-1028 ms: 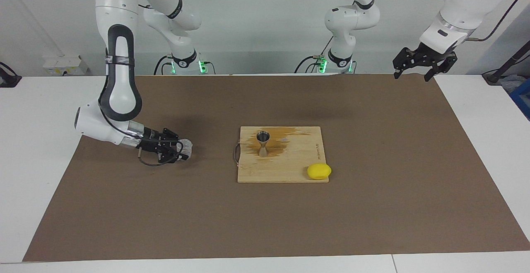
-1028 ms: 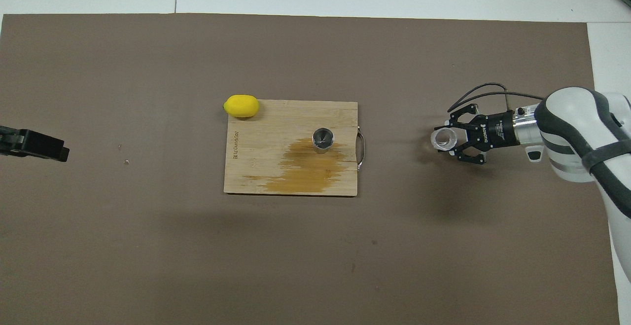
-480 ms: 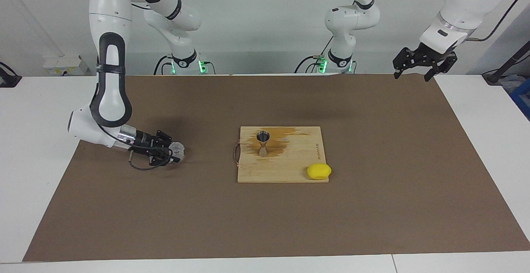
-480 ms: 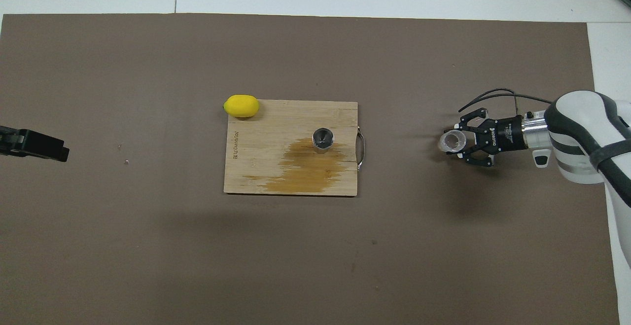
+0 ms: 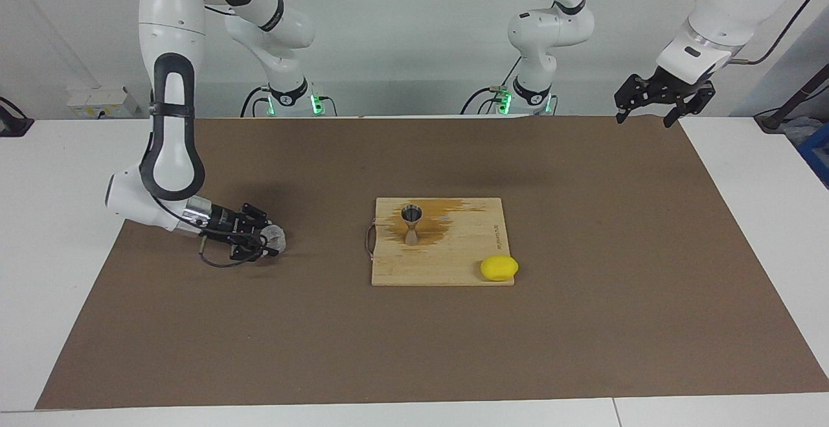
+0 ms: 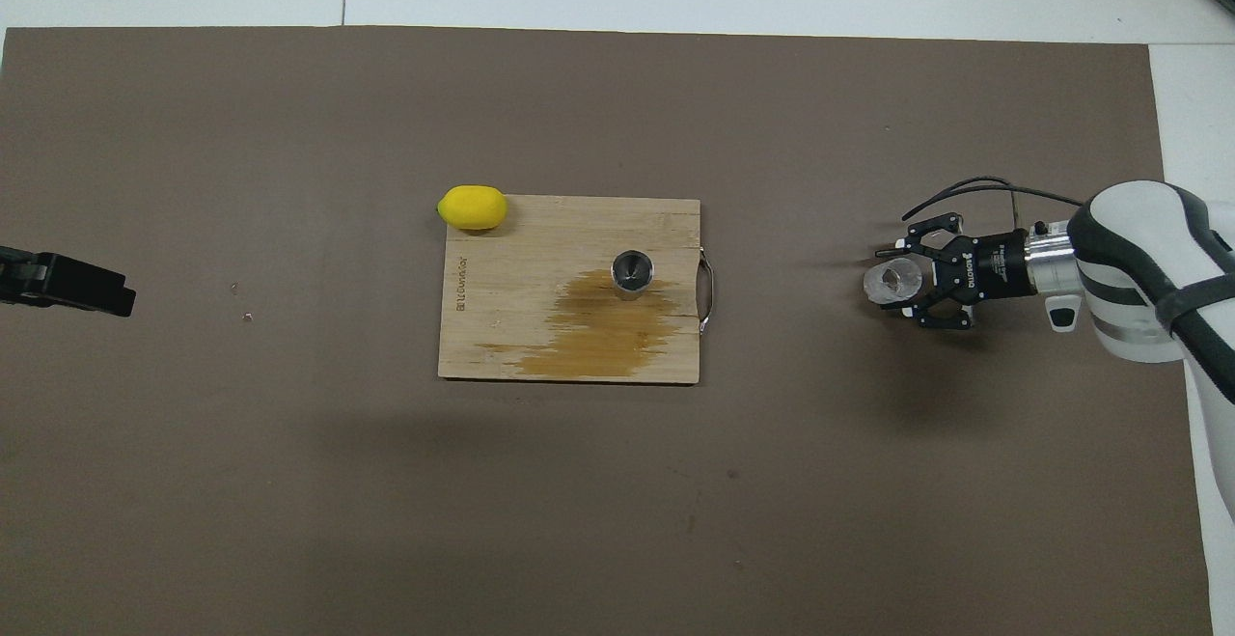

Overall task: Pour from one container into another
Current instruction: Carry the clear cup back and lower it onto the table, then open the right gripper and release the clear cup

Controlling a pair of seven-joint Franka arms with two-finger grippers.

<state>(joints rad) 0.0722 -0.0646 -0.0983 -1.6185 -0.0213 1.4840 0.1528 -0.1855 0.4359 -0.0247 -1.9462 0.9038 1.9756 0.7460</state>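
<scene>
Cup (image 5: pixel 276 238): left of frame, on mat (image 5: pixel 583 323), between my right gripper (image 5: pixel 267 240) jaws; pinched or loosed, I cannot tell. Jigger (image 5: pixel 411 224): upright, centre, on board (image 5: pixel 447 265). Left gripper (image 5: pixel 654 106): upper right, jaws spread.

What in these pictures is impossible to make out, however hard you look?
- Whether the right pincer is gripping the glass cup: its black links crowd the glass in both views.
- Any liquid in the metal jigger: too small.
- The left pincer in the overhead view: only a tip shows, cut off by the edge.
</scene>
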